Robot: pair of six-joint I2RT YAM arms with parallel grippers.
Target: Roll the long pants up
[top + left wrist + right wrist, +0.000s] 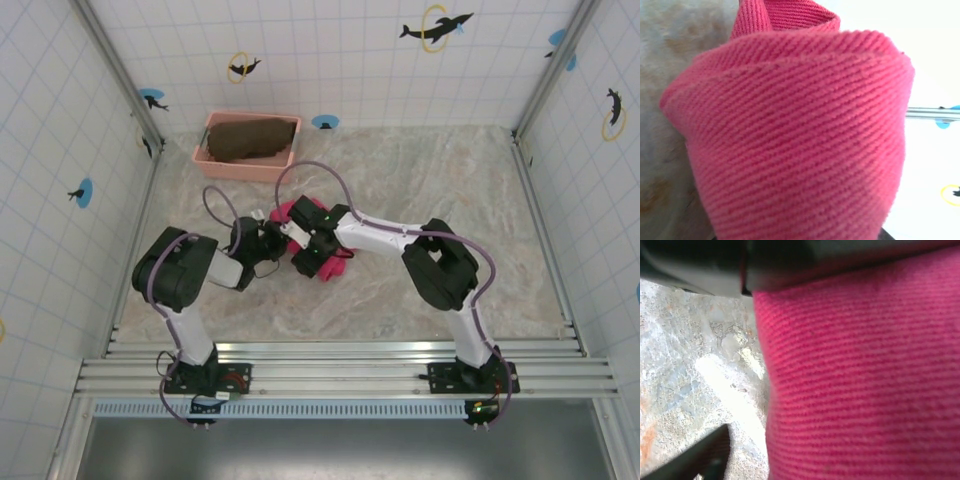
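Now long pants (790, 140) bunch beside left claw (271, 241).

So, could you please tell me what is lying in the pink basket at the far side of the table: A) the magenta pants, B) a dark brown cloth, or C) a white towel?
B: the pink basket holds a dark brown cloth, while the magenta pants lie bunched outside it.
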